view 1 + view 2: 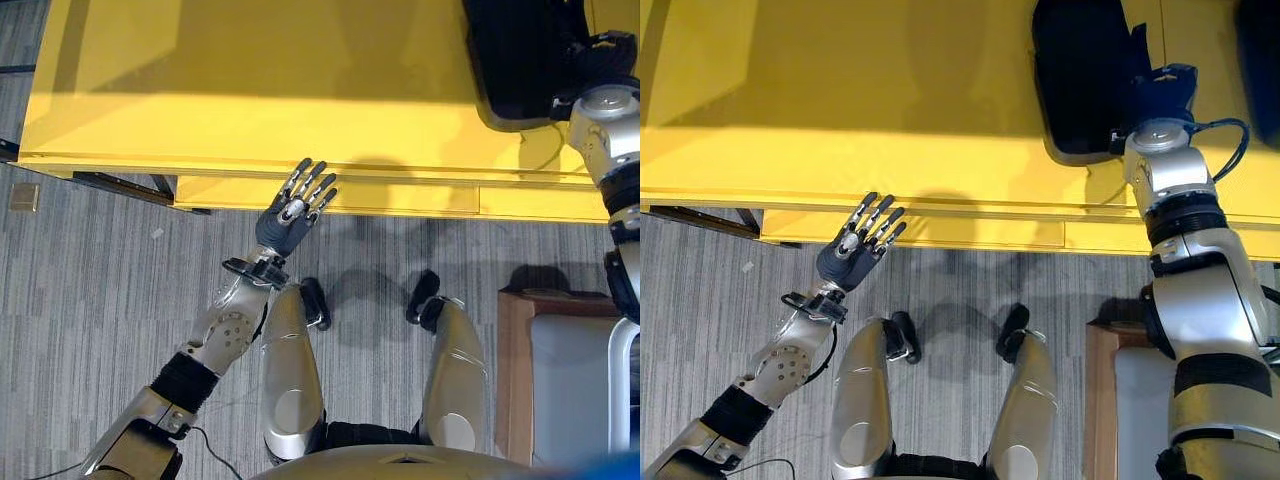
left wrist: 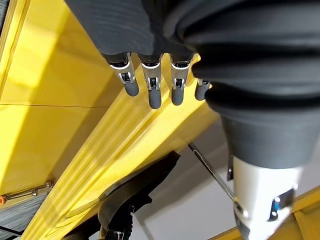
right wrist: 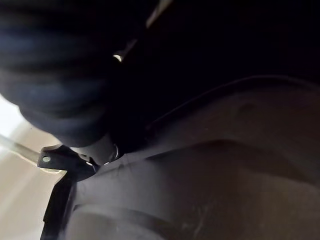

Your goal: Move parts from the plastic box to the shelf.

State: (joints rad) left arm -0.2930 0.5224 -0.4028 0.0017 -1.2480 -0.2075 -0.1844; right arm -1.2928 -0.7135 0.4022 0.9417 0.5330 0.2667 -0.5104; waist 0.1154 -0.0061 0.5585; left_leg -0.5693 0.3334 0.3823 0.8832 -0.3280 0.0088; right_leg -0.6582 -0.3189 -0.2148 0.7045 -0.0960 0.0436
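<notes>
A large black moulded part [image 1: 1080, 80] lies on the yellow shelf [image 1: 840, 90] at its far right. My right hand [image 1: 1158, 92] reaches onto the part's near right side, with its dark cover on top. The right wrist view is pressed close against the part's dark surface [image 3: 200, 175]. My left hand [image 1: 296, 208] hovers at the shelf's front edge [image 1: 330, 190], left of centre. Its fingers [image 2: 155, 95] are straight and spread, holding nothing.
A brown-rimmed container [image 1: 515, 370] with a pale grey inside stands on the grey carpet at my lower right. The shelf's front lip [image 2: 100, 150] is ribbed. A small tan plate [image 1: 22, 197] sits on the floor at the far left.
</notes>
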